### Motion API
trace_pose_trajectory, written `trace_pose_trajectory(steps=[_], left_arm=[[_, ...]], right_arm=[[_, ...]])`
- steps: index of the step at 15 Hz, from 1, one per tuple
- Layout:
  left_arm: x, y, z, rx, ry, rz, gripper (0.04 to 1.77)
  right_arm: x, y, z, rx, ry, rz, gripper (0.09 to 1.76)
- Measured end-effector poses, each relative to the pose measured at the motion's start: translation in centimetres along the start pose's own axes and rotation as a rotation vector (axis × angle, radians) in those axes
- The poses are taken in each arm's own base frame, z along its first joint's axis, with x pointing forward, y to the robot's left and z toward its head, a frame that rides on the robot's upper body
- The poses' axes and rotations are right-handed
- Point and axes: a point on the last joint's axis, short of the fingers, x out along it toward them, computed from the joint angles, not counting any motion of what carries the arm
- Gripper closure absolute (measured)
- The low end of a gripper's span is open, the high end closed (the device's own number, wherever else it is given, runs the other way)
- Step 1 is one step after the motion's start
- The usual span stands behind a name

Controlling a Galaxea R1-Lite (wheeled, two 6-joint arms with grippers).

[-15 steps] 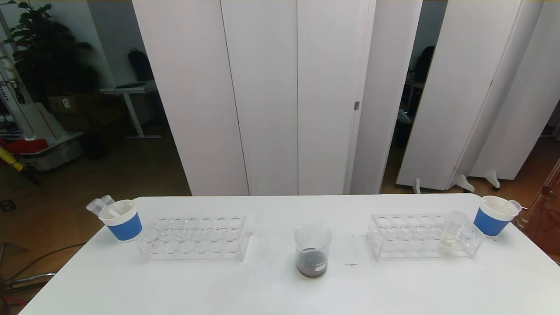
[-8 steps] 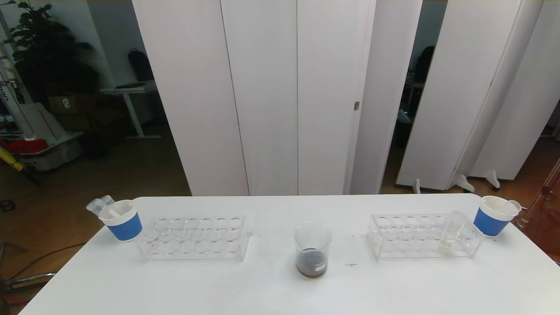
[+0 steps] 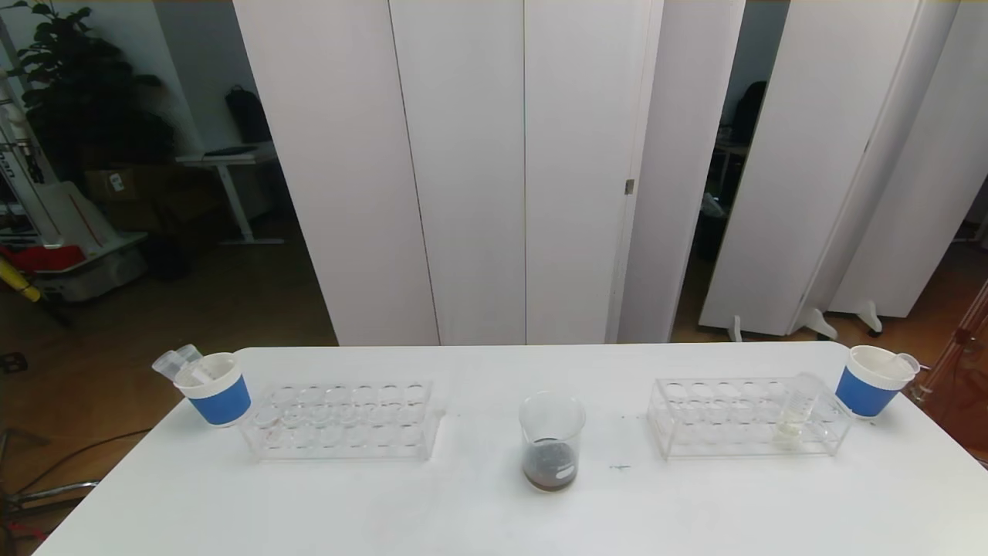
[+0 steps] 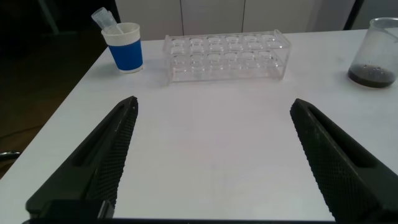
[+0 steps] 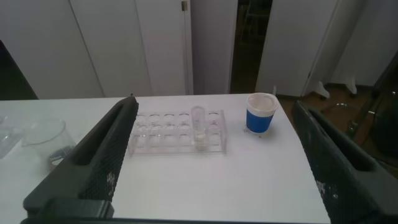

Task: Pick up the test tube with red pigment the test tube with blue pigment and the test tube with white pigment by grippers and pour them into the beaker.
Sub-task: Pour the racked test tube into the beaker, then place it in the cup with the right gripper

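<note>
A glass beaker [image 3: 551,440] holding a dark brownish liquid stood near the middle of the white table [image 3: 494,510], between two clear racks. The left rack [image 3: 343,421] stood empty beside a blue paper cup [image 3: 216,388] holding used tubes. In the right rack [image 3: 747,417], one tube with pale liquid [image 3: 795,409] stood upright near a second blue cup [image 3: 872,381]. The left gripper [image 4: 214,162] and right gripper [image 5: 214,162] hung spread wide, gripping nothing, back from the table's near edge.
</note>
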Motion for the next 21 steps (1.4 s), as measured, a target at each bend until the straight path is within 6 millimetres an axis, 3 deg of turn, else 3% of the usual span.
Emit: trace_pose_trajectory(steps=[2, 5, 8, 10, 15, 21], left_arm=[[0.0, 0.0, 0.0, 0.0, 0.0, 0.0, 0.06], [0.0, 0.0, 0.0, 0.0, 0.0, 0.0, 0.06], [0.0, 0.0, 0.0, 0.0, 0.0, 0.0, 0.06], [0.0, 0.0, 0.0, 0.0, 0.0, 0.0, 0.06], [0.0, 0.0, 0.0, 0.0, 0.0, 0.0, 0.06], [0.0, 0.0, 0.0, 0.0, 0.0, 0.0, 0.06]], right_arm=[[3.1, 0.1, 1.2, 0.009, 0.009, -0.012, 0.1], [8.3, -0.1, 1.3, 0.021, 0.062, -0.051, 0.1], [13.1, -1.0, -0.2, 0.027, 0.118, -0.101, 0.1], [15.2, -1.5, -1.7, 0.029, 0.145, -0.118, 0.1], [18.0, -2.1, -6.5, 0.031, 0.251, -0.126, 0.1], [18.3, -1.7, -11.3, 0.022, 0.341, -0.095, 0.1]])
